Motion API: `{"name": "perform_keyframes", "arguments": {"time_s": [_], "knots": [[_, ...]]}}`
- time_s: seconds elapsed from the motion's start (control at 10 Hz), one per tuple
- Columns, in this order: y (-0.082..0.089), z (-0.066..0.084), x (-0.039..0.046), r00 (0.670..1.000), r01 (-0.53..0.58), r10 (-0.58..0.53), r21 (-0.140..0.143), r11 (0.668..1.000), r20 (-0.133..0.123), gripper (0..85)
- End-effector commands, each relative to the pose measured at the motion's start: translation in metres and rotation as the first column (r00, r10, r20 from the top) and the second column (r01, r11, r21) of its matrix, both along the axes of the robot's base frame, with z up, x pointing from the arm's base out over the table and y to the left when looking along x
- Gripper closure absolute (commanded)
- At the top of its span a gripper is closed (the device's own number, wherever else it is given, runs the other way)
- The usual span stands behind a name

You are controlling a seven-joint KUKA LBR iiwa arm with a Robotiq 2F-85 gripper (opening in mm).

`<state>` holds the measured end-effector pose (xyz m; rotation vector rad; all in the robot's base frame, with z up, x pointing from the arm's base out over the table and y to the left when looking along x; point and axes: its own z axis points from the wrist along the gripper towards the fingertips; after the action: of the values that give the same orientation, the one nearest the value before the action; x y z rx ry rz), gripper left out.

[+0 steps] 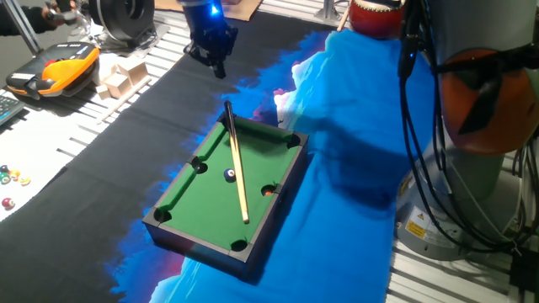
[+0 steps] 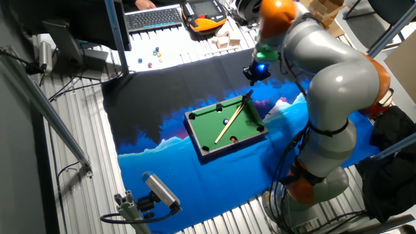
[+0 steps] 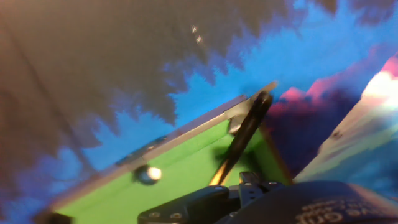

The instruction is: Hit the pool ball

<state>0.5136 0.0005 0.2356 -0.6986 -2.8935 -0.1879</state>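
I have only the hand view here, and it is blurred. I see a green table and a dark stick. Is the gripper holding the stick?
Observer: No. In one fixed view the gripper hangs above the black cloth, apart from the cue stick, beyond its dark end.
Operator: Where is the pool ball?
Observer: The pool ball sits in the middle of the green felt, close beside the cue's shaft. I cannot tell if they touch.
Operator: Is any other ball on the felt?
Observer: Yes, an orange-red ball lies at a side pocket, on the other side of the cue.
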Motion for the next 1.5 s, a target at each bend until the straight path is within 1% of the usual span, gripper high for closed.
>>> {"name": "perform_keyframes", "arguments": {"time_s": [0.0, 0.1, 0.3, 0.4, 0.5, 0.6, 0.8, 0.9, 1.0, 1.2, 1.3, 1.4], "knots": [[0.0004, 0.0003, 0.0001, 0.999, 0.042, -0.042, -0.002, 0.999, -0.007, 85.0], [0.0004, 0.0003, 0.0001, 0.997, 0.072, -0.072, -0.01, 0.997, -0.015, 85.0], [0.0004, 0.0003, 0.0001, 0.991, 0.13, -0.13, 0.016, 0.991, -0.027, 85.0], [0.0004, 0.0003, 0.0001, 0.99, 0.135, -0.135, 0.011, 0.991, -0.03, 85.0], [0.0004, 0.0003, 0.0001, 0.989, 0.146, -0.146, 0.001, 0.989, -0.027, 85.0], [0.0004, 0.0003, 0.0001, 0.988, 0.152, -0.151, 0.005, 0.988, -0.021, 85.0], [0.0004, 0.0003, 0.0001, 0.986, 0.167, -0.167, 0.011, 0.986, -0.03, 85.0], [0.0004, 0.0003, 0.0001, 0.983, 0.182, -0.182, -0.005, 0.983, -0.027, 85.0], [0.0004, 0.0003, 0.0001, 0.98, 0.197, -0.197, -0.015, 0.98, -0.029, 85.0], [0.0004, 0.0003, 0.0001, 0.962, 0.273, -0.273, -0.024, 0.962, -0.017, 85.0], [0.0004, 0.0003, 0.0001, 0.956, 0.293, -0.293, -0.022, 0.956, -0.011, 85.0], [0.002, -0.0015, 0.0, 0.954, 0.3, -0.3, -0.044, 0.953, -0.008, 85.0]]}}
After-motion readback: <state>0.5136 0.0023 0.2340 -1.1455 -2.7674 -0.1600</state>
